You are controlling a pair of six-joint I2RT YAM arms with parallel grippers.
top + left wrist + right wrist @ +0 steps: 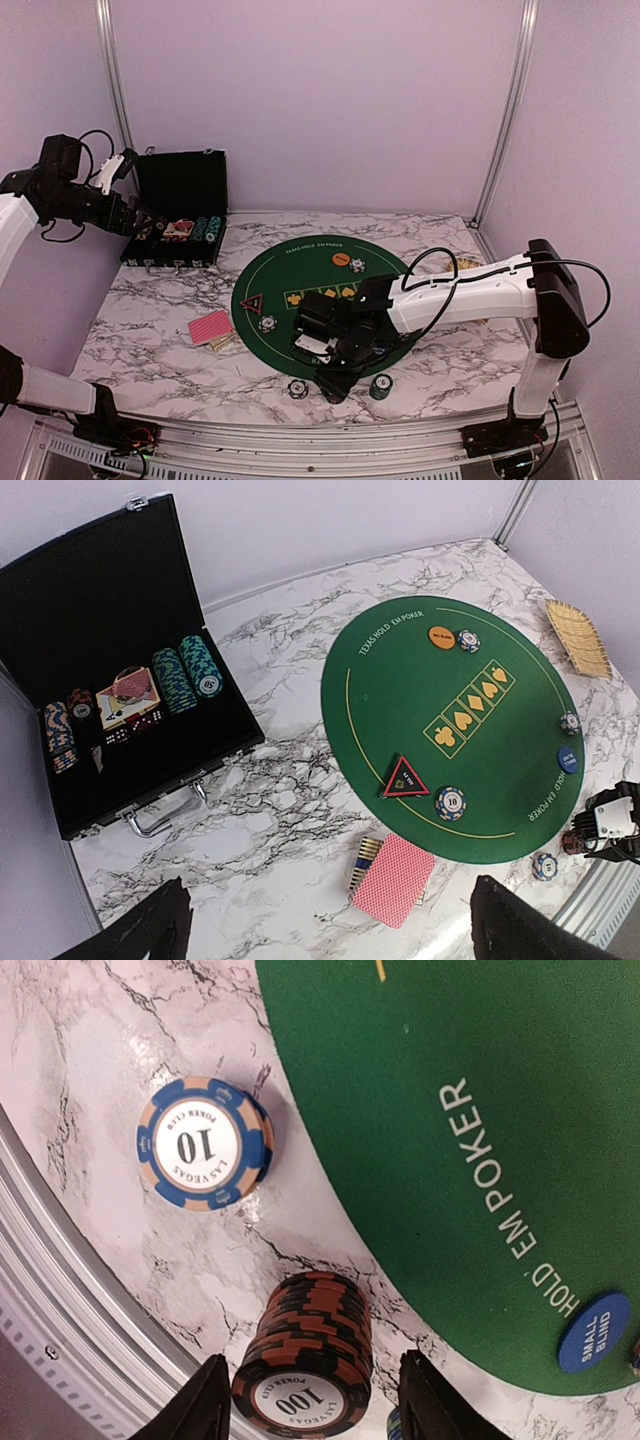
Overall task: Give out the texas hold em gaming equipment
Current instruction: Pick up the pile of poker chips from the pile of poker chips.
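Stack (303, 1375) between parted fingers of right gripper (313, 1357), unclamped. Keep fingers square, clear of its sides, to avoid toppling; mind blue chip (205, 1145) ahead.

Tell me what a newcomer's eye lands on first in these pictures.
The round green poker mat fills the middle of the marble table. Off the mat's near edge, the right pincer is open and straddles a black-red stack of 100 chips. At the far left, a black chip case stands open with its lid up.
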